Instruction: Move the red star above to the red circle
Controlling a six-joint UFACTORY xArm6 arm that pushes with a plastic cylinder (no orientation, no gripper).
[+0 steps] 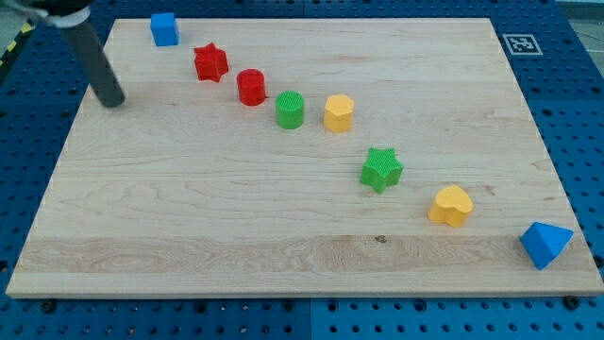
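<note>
Red star [211, 62], ridged, lies just up-left of red circle [251, 87]; my tip [113, 99], gripperless, stands well left.

- Board [283, 236]: pale wood, grain running left to right, a small dark knot near the view's bottom centre; fills most of the view.
- Bench [576, 113]: blue surface under the board, dotted with a regular grid of small holes (visible on all four sides).
- Marker [520, 43]: black-and-white square tag at the board's top right corner.
- Tape [11, 49]: yellow-and-black striped strip, top left edge.
- Light: even, soft shadows.
</note>
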